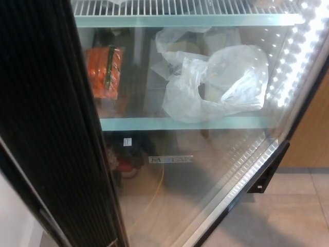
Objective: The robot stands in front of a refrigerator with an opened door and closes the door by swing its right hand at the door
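The fridge door (pixel 205 170), a glass pane in a black frame, is filling most of the view, and its lower edge is running down toward the near centre from the right, where a black corner bracket (pixel 264 177) is sticking out. A ribbed black panel (pixel 56 128) is slanting down the left side. Behind the glass, a white wire shelf (pixel 180 7) is sitting at the far top, and a pale green shelf edge (pixel 185 123) is crossing the middle. A white plastic bag (pixel 221 85) is lying on that shelf, with an orange packet (pixel 104 72) standing to its left. A strip of white lights (pixel 295 56) is glowing along the right. Grey floor tiles (pixel 288 216) and a tan wall (pixel 313 134) are showing at the right. Neither robot hand is showing, so their fingers cannot be judged.
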Controlling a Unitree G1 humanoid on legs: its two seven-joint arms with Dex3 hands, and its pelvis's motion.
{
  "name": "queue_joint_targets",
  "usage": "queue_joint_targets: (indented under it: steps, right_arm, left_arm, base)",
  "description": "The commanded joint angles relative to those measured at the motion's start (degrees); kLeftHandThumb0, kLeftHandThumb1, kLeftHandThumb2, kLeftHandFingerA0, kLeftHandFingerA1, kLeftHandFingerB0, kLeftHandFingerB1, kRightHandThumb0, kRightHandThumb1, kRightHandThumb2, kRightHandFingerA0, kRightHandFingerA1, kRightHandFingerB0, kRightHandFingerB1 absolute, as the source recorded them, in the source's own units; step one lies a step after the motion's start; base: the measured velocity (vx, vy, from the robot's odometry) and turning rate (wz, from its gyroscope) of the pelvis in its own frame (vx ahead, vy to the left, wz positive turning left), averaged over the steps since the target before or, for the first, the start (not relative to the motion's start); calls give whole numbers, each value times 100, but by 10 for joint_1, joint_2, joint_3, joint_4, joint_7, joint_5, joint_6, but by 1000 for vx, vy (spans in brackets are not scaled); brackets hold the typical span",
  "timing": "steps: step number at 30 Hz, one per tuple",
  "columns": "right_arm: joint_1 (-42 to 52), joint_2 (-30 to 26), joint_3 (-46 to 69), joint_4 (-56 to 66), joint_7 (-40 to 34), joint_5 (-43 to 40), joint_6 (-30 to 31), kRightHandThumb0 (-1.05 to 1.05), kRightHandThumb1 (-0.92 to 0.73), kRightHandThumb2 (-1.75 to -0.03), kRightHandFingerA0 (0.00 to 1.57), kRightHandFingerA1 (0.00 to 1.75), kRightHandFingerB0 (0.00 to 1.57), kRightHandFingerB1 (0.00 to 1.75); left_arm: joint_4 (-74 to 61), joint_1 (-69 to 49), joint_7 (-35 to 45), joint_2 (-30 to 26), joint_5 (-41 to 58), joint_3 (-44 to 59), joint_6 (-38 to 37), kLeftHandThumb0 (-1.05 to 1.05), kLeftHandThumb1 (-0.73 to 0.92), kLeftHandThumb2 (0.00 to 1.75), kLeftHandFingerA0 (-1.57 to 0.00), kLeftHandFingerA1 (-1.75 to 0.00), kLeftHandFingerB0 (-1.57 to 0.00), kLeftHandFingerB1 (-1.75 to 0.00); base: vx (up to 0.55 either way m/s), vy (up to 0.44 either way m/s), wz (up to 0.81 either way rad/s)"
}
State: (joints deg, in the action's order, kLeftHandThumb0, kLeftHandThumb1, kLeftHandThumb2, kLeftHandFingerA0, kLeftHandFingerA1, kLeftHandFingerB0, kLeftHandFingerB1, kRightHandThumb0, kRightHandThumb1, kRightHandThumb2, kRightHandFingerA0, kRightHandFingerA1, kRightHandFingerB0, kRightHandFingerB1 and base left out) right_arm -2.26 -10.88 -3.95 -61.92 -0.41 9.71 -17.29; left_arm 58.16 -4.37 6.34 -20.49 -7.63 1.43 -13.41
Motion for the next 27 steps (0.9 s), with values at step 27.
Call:
queue_joint_targets:
  steps: [27]
  right_arm:
    - [346,164,185,651,-81,145,-611,-87,-64,-109,1,53,8,44]
  left_arm:
    - [44,2,21,-27,14,20,-100,-31,69,119,0,-47,0,-47]
  base:
    - [0,0,0]
